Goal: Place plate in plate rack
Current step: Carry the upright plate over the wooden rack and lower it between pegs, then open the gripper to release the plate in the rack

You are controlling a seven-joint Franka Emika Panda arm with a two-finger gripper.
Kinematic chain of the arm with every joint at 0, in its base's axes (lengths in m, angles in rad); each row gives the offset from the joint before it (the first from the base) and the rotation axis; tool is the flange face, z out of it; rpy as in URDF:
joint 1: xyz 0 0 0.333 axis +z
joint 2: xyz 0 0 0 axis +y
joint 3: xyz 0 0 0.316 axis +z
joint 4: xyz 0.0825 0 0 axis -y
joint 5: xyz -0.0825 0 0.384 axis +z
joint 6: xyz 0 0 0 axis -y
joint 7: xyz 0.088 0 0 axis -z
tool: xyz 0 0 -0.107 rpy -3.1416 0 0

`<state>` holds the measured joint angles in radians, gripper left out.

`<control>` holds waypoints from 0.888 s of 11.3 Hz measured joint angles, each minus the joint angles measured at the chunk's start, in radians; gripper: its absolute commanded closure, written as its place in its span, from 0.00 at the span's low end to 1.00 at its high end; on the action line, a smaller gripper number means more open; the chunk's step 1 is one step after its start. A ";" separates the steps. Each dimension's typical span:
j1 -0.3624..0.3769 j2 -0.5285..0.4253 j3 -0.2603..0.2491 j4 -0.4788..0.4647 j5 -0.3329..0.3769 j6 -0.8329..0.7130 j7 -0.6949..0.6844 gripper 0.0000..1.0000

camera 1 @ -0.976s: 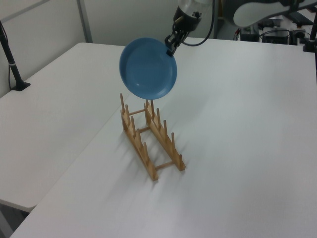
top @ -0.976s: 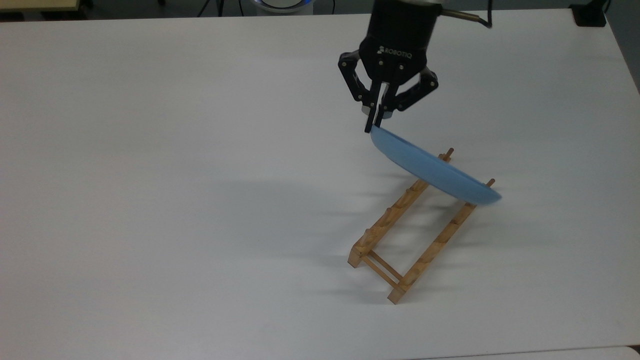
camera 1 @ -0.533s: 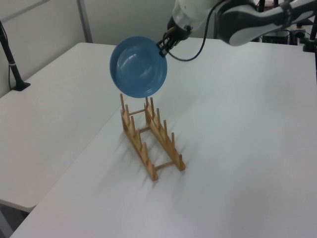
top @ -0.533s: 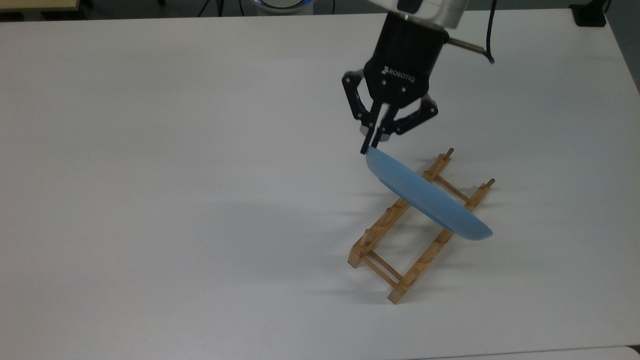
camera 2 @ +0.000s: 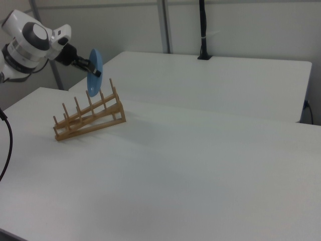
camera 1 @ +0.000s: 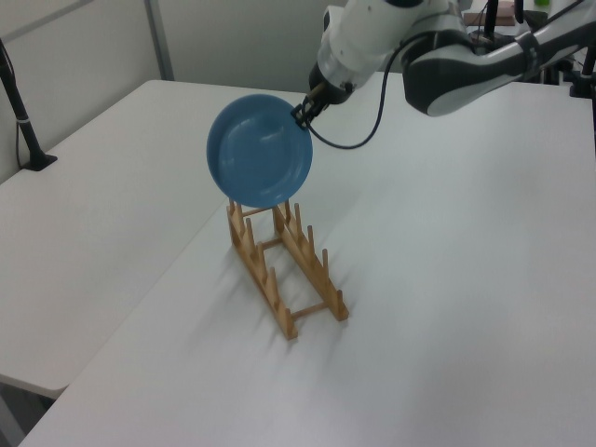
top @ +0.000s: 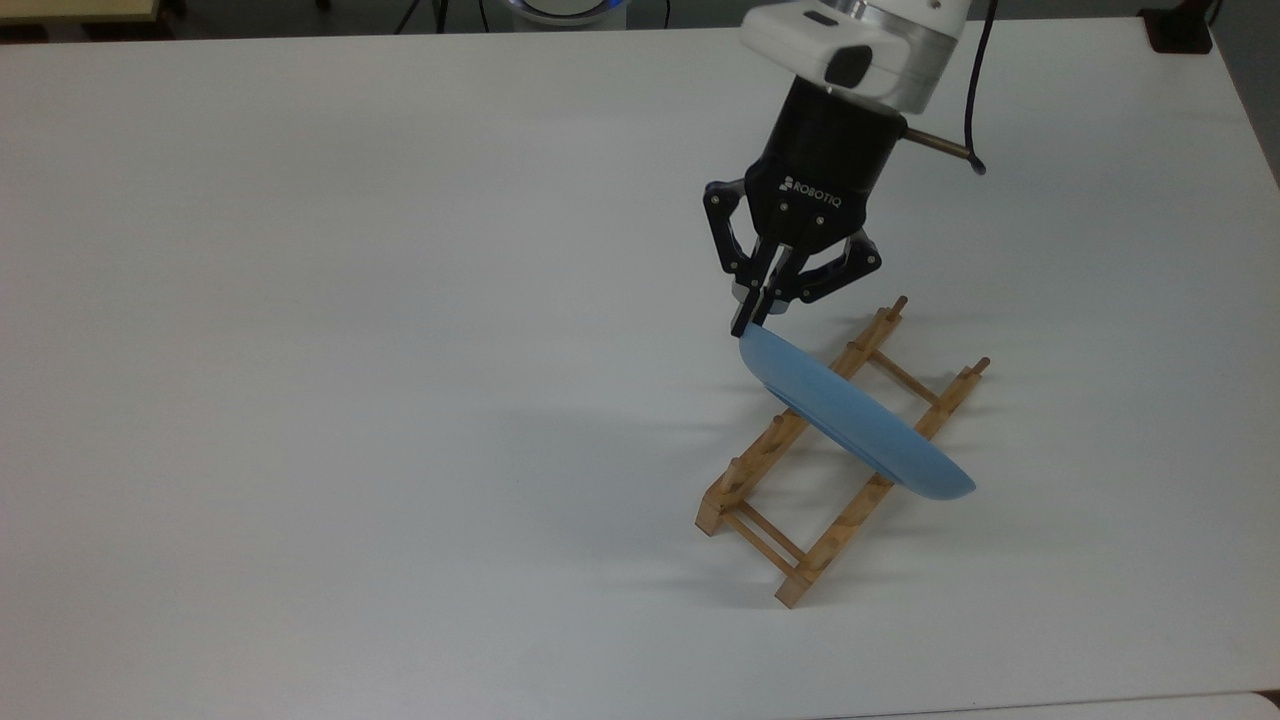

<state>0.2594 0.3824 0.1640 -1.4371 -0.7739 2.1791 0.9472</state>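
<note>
The plate (top: pixel 860 425) hides the plate rack's (top: pixel 800 490) middle pegs.

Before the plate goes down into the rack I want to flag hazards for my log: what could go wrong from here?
1. The gripper pinches the plate only at its rim, so the glossy plate might swing or slip.
2. The plate hangs tilted just above the plate rack, over its pegs; if its lower edge meets a peg top instead of a gap, it could jam.
3. The rack looks light and loose on the table, so a push may shift or tip it.
</note>
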 measured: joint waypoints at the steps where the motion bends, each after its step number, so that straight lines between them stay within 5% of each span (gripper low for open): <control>1: 0.007 0.003 0.000 -0.010 -0.010 0.000 0.000 1.00; 5: 0.020 0.013 0.000 -0.064 -0.051 0.000 0.005 1.00; 10: 0.034 0.035 0.000 -0.080 -0.116 0.001 0.063 0.57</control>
<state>0.2932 0.4177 0.1642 -1.5167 -0.8899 2.1803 1.0106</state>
